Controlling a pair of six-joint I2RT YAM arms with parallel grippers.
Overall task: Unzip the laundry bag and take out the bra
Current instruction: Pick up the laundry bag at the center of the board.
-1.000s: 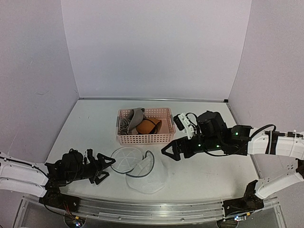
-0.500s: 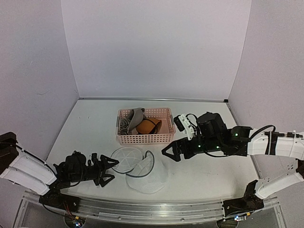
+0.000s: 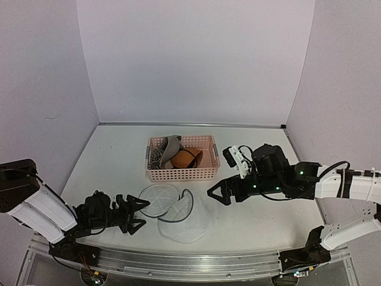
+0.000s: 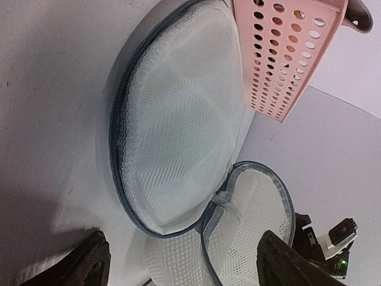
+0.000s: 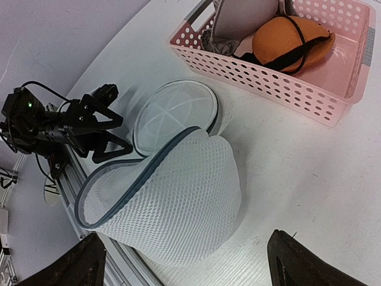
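laundry bag (image 3: 189, 221): unzipped, slumped on its side on the worktop (image 3: 107, 161), near edge, mouth toward 9 o'clock; looks empty
lid (image 3: 158, 199): flipped open flat, touching the bag at its 10 o'clock
bra (image 3: 186, 158): orange cups with a dark strap, in the pink basket (image 3: 178, 174) at 12 o'clock of the bag, beside a grey garment (image 3: 169, 146); removal looks done
left claw (image 3: 136, 215): jaws spread, holding nothing, low over the worktop just beside the lid at its 9 o'clock
right claw (image 3: 218, 195): jaws wide, holding nothing, at 3 o'clock of the bag, clear of bag and basket
risk 1: left claw could nip the lid rim or snag the mesh and drag the limp bag
risk 2: reaching into the bag would likely grab mesh only
risk 3: right claw swinging toward 11 o'clock could shove the light basket
change left: claw has drifted slightly toward 3 o'clock, jaws slightly narrower
change right: claw has drifted slightly toward 3 o'clock
change things: bag, lid, basket unmoved
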